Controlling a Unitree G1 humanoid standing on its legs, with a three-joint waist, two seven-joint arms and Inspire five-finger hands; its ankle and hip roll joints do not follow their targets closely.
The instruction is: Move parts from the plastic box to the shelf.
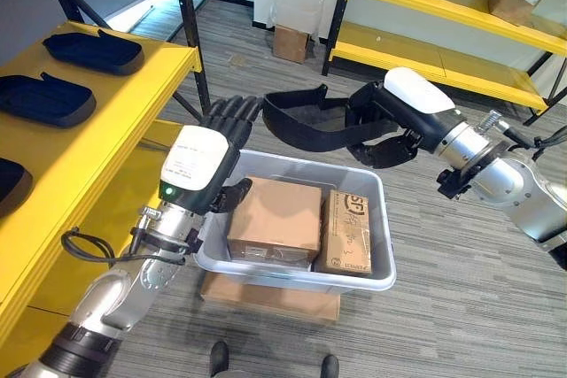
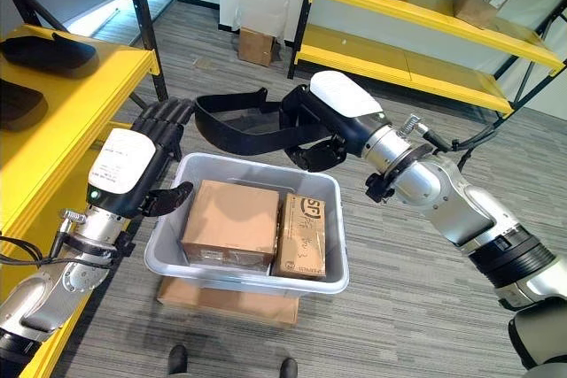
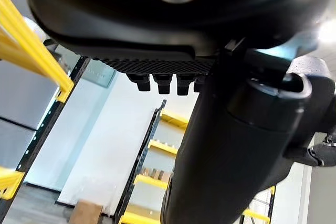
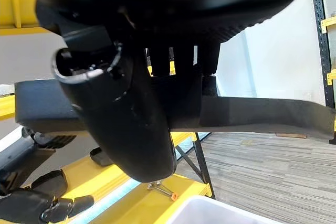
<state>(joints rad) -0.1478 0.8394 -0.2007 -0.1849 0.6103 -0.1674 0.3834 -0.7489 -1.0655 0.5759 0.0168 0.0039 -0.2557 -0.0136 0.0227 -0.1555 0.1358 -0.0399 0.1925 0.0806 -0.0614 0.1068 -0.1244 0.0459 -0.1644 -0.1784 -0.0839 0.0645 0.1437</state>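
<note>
Left eye view: nearest, a grey plastic box (image 1: 376, 277) on the floor holds two cardboard boxes (image 1: 276, 217) side by side. At its left wall the left hand (image 1: 209, 153) is raised, fingers straight, holding nothing. Above the box's far rim the right hand (image 1: 390, 121) has its fingers curled round a black curved part (image 1: 306, 125), held in the air. Further left, three similar dark parts (image 1: 92, 50) lie on the yellow shelf (image 1: 97, 135).

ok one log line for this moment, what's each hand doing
right hand: shut on black part, held above grey box | left hand: open beside part | cardboard boxes in box | yellow shelf on left
</note>
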